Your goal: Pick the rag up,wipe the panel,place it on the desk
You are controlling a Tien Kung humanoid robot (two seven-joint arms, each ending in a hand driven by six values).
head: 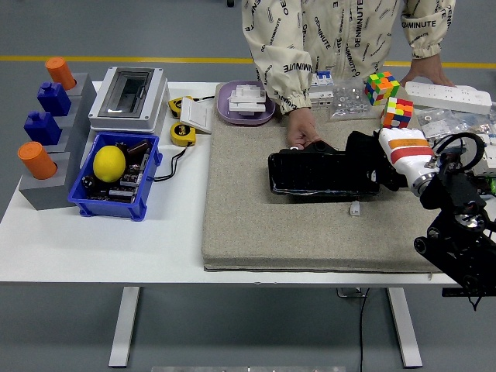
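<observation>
A glossy black panel (pixel 318 172) lies across the grey felt mat (pixel 256 225). A person's hand (pixel 301 133) rests on its far left edge, steadying it. My right hand (pixel 403 151), white with an orange band, comes in from the right and is shut on a black rag (pixel 364 153). The rag is pressed over the panel's right end. My left arm is out of the picture.
A small white piece (pixel 355 208) lies on the mat just in front of the panel. Two colour cubes (pixel 397 112), a power strip (pixel 449 97) and bagged parts crowd the far right. A purple tray (pixel 246 102), a tape measure (pixel 183 133), a grey box (pixel 128 97) and a blue bin (pixel 116 177) stand to the left.
</observation>
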